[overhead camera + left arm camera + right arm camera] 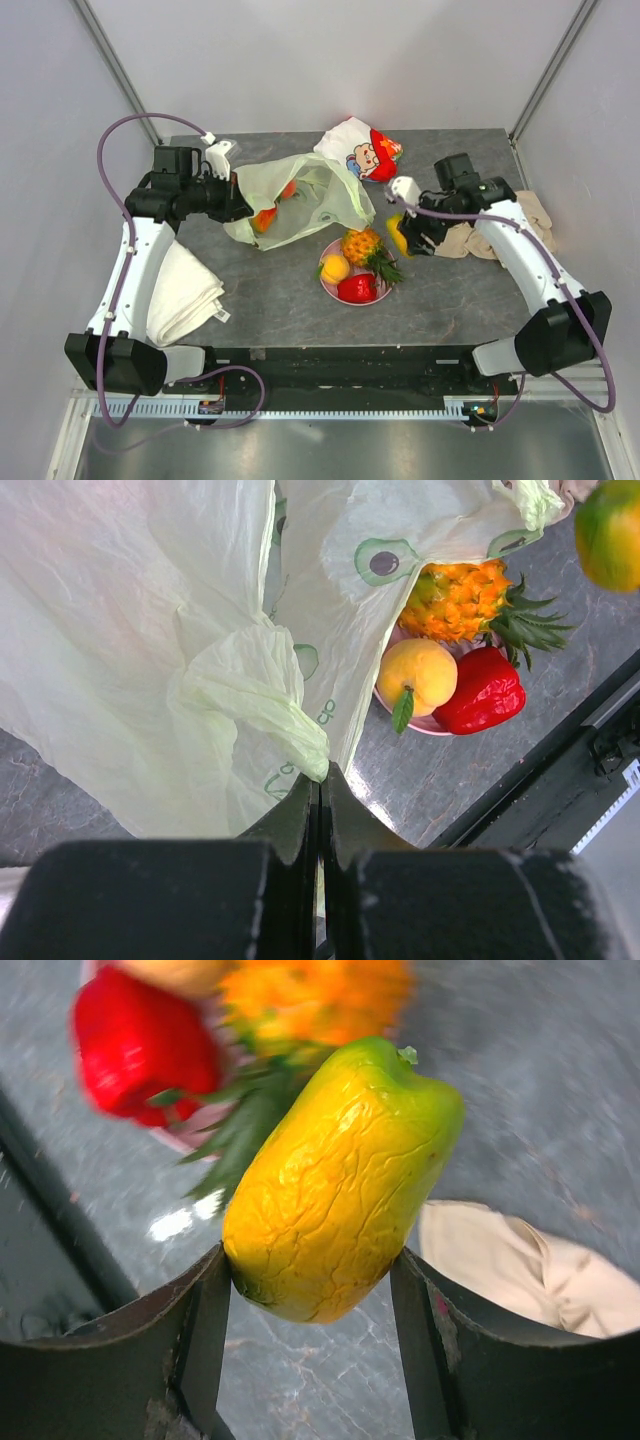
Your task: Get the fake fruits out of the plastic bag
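Right gripper (pixel 310 1270) snug around yellow-green fruit (pixel 345 1170)

On the dark grey table (pixel 270 290) lie a pale-green plastic bag (pixel 300 200) left of centre and a cartoon-printed pouch (pixel 360 150) at the back edge. A pink plate (pixel 328 284) sits near the front, a folded white towel (pixel 183 295) far left, a beige cloth (pixel 530 215) far right.

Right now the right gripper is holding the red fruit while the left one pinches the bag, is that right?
No: the right gripper holds the yellow-green fruit, as the right wrist view shows. The left gripper does pinch the plastic bag.
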Controlling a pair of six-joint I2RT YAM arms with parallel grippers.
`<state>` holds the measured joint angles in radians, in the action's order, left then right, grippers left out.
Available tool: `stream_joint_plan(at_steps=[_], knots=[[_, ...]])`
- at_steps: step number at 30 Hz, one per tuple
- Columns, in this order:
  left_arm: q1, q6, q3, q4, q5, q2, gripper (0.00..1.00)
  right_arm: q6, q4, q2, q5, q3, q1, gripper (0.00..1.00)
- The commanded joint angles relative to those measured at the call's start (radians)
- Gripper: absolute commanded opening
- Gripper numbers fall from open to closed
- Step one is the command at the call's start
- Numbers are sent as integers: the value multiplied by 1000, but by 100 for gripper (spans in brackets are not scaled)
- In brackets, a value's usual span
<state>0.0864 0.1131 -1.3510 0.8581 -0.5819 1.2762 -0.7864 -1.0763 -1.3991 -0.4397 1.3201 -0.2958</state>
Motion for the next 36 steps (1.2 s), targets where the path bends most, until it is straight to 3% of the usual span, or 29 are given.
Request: stream_joint_plan(at_steps=[1, 6, 12, 21, 33, 36], knots=[[-4, 33, -43, -11, -16, -6, 2, 162, 147, -107, -34, 66, 76, 19], [-4, 40, -60, -7, -3, 0, 2, 237, 180, -260, -82, 99, 83, 21], [-4, 57, -74, 15, 13, -5, 2, 328, 217, -337, -79, 97, 83, 21], [-5, 66, -77, 18, 22, 0, 2, 384, 125, -363, -140, 61, 70, 21], [-5, 60, -86, 18, 5, 9, 2, 400, 105, -336, -19, 22, 66, 19], [-5, 57, -73, 16, 1, 3, 2, 366, 75, -314, -49, 8, 64, 20]])
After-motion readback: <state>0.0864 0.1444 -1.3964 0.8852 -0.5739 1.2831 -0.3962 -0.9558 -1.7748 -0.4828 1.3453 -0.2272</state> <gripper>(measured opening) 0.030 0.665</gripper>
